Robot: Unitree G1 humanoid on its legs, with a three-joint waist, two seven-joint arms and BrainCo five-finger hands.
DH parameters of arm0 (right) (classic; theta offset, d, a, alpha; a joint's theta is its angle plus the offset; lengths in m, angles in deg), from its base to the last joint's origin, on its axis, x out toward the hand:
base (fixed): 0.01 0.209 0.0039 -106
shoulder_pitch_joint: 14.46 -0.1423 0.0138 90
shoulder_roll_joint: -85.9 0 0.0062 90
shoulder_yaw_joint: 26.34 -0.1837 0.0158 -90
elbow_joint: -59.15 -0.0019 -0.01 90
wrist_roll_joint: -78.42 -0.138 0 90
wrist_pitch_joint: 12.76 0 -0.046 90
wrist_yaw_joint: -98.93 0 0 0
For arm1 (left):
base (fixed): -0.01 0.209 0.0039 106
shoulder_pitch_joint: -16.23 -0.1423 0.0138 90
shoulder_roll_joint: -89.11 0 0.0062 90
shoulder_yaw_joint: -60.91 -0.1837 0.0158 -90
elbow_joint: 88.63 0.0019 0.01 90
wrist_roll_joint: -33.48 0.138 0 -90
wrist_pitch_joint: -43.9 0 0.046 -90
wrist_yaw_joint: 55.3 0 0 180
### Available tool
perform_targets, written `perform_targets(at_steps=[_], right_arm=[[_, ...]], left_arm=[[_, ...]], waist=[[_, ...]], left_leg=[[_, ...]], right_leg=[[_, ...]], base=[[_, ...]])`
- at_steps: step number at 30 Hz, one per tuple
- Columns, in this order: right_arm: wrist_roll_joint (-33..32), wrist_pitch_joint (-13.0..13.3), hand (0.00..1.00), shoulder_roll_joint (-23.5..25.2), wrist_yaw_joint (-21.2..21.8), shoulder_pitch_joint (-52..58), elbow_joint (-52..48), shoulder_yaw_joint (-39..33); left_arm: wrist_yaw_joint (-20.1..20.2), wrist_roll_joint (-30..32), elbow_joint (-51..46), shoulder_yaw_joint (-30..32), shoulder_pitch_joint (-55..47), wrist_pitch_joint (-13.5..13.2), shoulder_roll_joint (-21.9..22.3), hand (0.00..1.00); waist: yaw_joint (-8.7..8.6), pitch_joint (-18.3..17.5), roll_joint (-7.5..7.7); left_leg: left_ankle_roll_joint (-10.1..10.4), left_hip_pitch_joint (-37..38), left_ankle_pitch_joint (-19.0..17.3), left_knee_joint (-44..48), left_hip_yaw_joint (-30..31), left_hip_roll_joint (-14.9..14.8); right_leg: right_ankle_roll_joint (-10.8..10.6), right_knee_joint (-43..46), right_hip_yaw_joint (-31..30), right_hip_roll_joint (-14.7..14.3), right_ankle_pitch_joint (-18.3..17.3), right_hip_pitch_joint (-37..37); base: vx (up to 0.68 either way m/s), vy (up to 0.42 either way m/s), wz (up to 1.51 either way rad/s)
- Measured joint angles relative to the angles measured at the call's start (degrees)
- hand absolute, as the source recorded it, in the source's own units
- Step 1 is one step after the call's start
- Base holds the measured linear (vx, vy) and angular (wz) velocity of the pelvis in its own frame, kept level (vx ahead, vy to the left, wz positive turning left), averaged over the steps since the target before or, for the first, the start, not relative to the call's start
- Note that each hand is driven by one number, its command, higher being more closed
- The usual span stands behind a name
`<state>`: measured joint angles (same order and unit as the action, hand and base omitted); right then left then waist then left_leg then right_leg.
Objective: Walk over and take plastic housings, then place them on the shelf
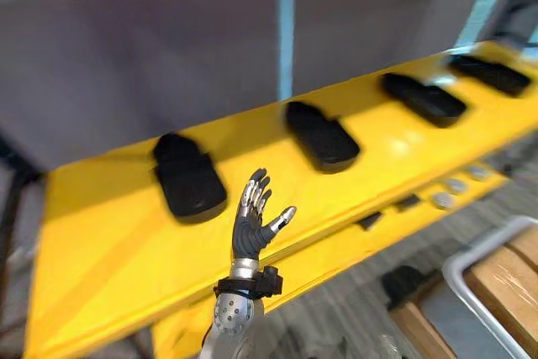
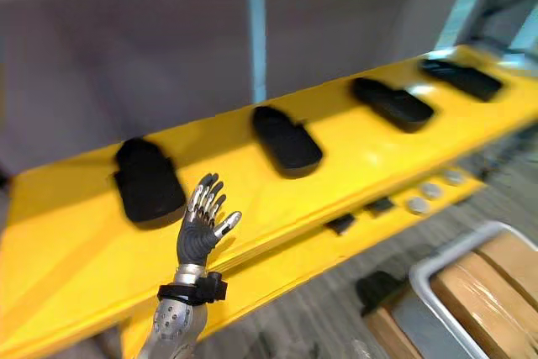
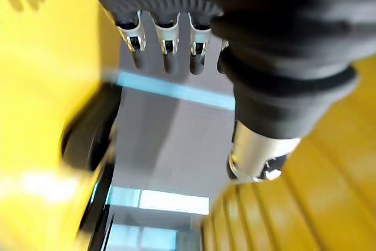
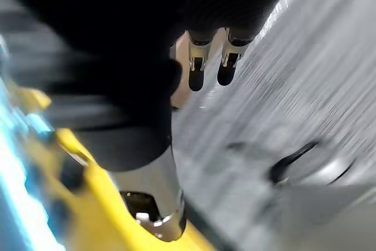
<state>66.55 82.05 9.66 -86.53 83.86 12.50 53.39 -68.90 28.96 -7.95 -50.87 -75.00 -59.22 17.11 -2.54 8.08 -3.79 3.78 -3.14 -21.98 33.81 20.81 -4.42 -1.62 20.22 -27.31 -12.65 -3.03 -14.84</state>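
Observation:
Several black plastic housings lie in a row on the yellow shelf (image 1: pixel 101 250): one at the left (image 1: pixel 189 178), one in the middle (image 1: pixel 321 134), and more toward the right (image 1: pixel 423 98). My left hand (image 1: pixel 252 220) is raised over the shelf's front edge, just right of the leftmost housing and apart from it. It is open with fingers spread and holds nothing. In the left wrist view its fingers (image 3: pixel 167 45) are straight, with a dark housing (image 3: pixel 88 139) beyond them. My right hand (image 4: pixel 200 69) hangs open over the grey floor, holding nothing.
A lower yellow ledge (image 1: pixel 395 216) under the shelf carries small dark and grey parts (image 1: pixel 441 199). A white-framed cart with cardboard boxes (image 1: pixel 496 283) stands at the lower right. A pale blue post (image 1: pixel 286 23) and a grey wall rise behind the shelf.

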Motion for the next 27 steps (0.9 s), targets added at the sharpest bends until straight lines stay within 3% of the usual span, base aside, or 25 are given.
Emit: perform_targets(at_steps=[1,2,3,4,6,7,9,10,12,13,14,15,16,18,20,23,25,27], right_arm=[[-0.1,0.3,0.0,1.1,-0.1,1.1,-3.3,0.3],[-0.1,0.3,0.0,1.6,-0.1,1.4,-4.6,0.4],[0.0,0.4,0.0,2.7,-0.1,1.0,-5.6,0.4],[0.4,0.4,0.0,2.9,-0.3,1.0,-6.5,-0.1],[1.3,0.3,0.0,3.0,-1.2,1.7,-6.2,-1.1],[2.3,0.2,0.0,2.9,-1.4,2.8,-5.7,-1.2],[3.3,0.2,0.0,2.8,-1.6,3.2,-2.2,-3.6],[3.3,0.0,0.0,2.2,-1.7,2.1,1.7,-5.6],[3.3,-0.4,0.0,1.5,-1.7,0.7,5.4,-7.7],[3.3,-0.8,0.0,1.2,-1.7,0.6,6.6,-8.0],[3.2,-1.4,0.0,0.2,-1.5,-0.2,8.0,-8.1],[3.2,-1.5,0.0,-0.2,-1.3,-1.4,9.6,-8.9],[3.2,-1.6,0.0,-0.4,-1.2,-2.1,11.5,-10.5],[3.2,-1.6,0.0,-1.0,-1.3,-2.4,12.8,-12.1],[3.2,-1.6,0.0,-2.7,-1.2,-4.2,15.2,-13.4],[3.2,-1.8,0.0,-2.5,-1.2,-4.4,16.9,-14.3],[3.2,-2.3,0.0,-2.2,-0.7,-4.5,19.1,-15.2],[3.2,-2.6,0.0,-1.7,-0.4,-4.4,19.6,-16.9]], left_arm=[[-0.1,0.6,0.4,0.2,0.7,0.4,0.0,0.0],[-0.3,1.3,0.4,0.8,1.0,0.4,0.1,0.0],[-0.9,2.1,0.5,2.9,1.7,0.6,0.1,0.0],[-1.3,2.7,1.1,4.7,2.8,0.8,0.5,0.0],[-1.9,3.4,1.7,6.0,3.6,1.3,0.5,0.0],[-2.4,3.6,2.3,7.2,3.5,1.3,0.6,0.0],[-2.7,3.6,5.3,7.6,4.3,1.2,0.5,0.0],[-2.7,3.6,8.5,8.6,4.7,1.1,0.5,0.0],[-2.8,3.5,12.9,10.6,4.7,1.9,0.4,0.0],[-2.7,3.5,16.2,13.0,4.8,2.8,0.0,0.0],[-2.8,3.6,20.9,17.1,4.8,4.4,0.1,0.0],[-2.8,3.6,23.5,19.9,4.6,5.7,-0.1,0.0],[-3.1,3.6,25.6,24.0,3.7,7.1,-0.4,0.0],[-3.7,3.9,27.7,26.7,3.1,7.2,-1.3,0.0],[-4.5,4.2,35.4,31.5,3.7,7.2,-3.1,0.0],[-4.6,2.3,49.3,35.3,4.6,7.6,-4.6,0.0],[-3.2,-0.6,64.4,40.0,4.0,8.4,-5.4,0.0],[-1.8,-1.8,70.0,42.2,2.7,9.5,-5.7,0.0]], waist=[[-0.11,0.1,0.66],[0.09,0.0,0.56],[1.48,0.1,1.41],[2.44,0.5,2.21],[3.28,1.3,3.28],[3.7,0.8,3.03],[3.22,-1.4,3.55],[3.31,-2.1,3.77],[3.23,-2.4,4.34],[2.9,-2.6,4.84],[2.18,-2.7,4.42],[1.87,-2.6,3.89],[2.18,-2.8,4.03],[2.77,-3.4,4.04],[3.5,-3.3,3.88],[3.4,-3.2,3.89],[3.43,-3.1,3.68],[3.5,-3.0,3.85]], left_leg=[[-1.8,0.6,-1.1,-0.4,-1.2,1.5],[-2.5,0.8,-1.6,-1.3,-3.0,1.8],[-2.8,1.8,-1.8,-4.4,-9.5,0.9],[-3.4,3.7,-1.4,-9.4,-16.7,0.2],[-4.4,7.1,-0.8,-13.4,-25.5,-0.2],[-4.6,8.8,-0.7,-14.2,-29.9,-0.8],[-4.4,8.9,0.1,-15.5,-33.5,-1.1],[-4.2,8.7,0.7,-16.0,-35.8,-1.1],[-3.3,8.7,1.2,-16.7,-38.1,-0.8],[-2.8,8.6,2.2,-17.5,-38.6,-0.1],[-2.6,9.0,3.9,-19.9,-38.2,0.2],[-3.0,9.6,5.3,-21.2,-37.8,-0.5],[-4.0,10.4,6.8,-22.3,-37.4,-1.5],[-4.6,10.3,7.3,-23.4,-36.2,-1.7],[-3.2,10.3,7.8,-25.1,-35.6,-1.4],[-2.5,11.1,8.1,-25.6,-34.7,-1.1],[-1.5,12.2,7.5,-26.3,-34.5,-1.0],[-1.4,12.3,7.5,-26.6,-34.2,-0.9]], right_leg=[[-1.7,-0.1,-3.4,-0.8,1.7,-1.6],[-2.2,-0.6,-2.8,-1.1,3.6,-3.0],[-0.2,-5.3,4.9,0.0,9.3,-4.7],[2.3,-10.4,17.7,4.7,8.4,-5.0],[3.4,-5.8,38.0,12.7,3.2,-7.2],[3.4,1.2,41.3,14.9,2.9,-7.5],[1.4,9.1,40.1,17.5,1.1,-6.7],[1.1,12.2,38.8,19.3,-2.7,-4.9],[-0.4,12.2,38.9,22.0,-5.9,-2.8],[-0.6,8.6,39.2,21.7,-6.7,-2.1],[0.3,3.0,38.9,19.7,-5.8,-0.7],[0.8,-0.9,38.3,17.6,-3.5,1.1],[1.6,-9.6,37.0,14.8,1.0,5.0],[2.2,-18.5,35.7,12.9,5.8,8.5],[2.5,-25.2,34.0,11.7,10.4,9.8],[2.4,-25.5,34.2,12.0,10.7,10.6],[2.1,-25.6,34.4,12.1,10.7,11.3],[1.8,-25.6,34.8,12.6,10.7,11.4]], base=[[-0.12,0.303,-2.04],[-0.18,0.284,-2.54],[-0.23,0.198,-2.81],[-0.25,0.181,-2.62],[-0.23,0.158,-2.2],[-0.17,0.126,-1.96],[-0.09,-0.025,-1.27],[-0.04,-0.132,-1.01],[0.01,-0.156,-0.78],[0.04,-0.196,-0.84],[0.05,-0.184,-0.79],[0.03,-0.192,-0.93],[0.0,-0.149,-0.71],[-0.01,-0.125,-0.53],[-0.05,-0.042,-0.47],[-0.05,0.0,0.03],[-0.08,0.038,0.04],[-0.05,0.019,0.04]])
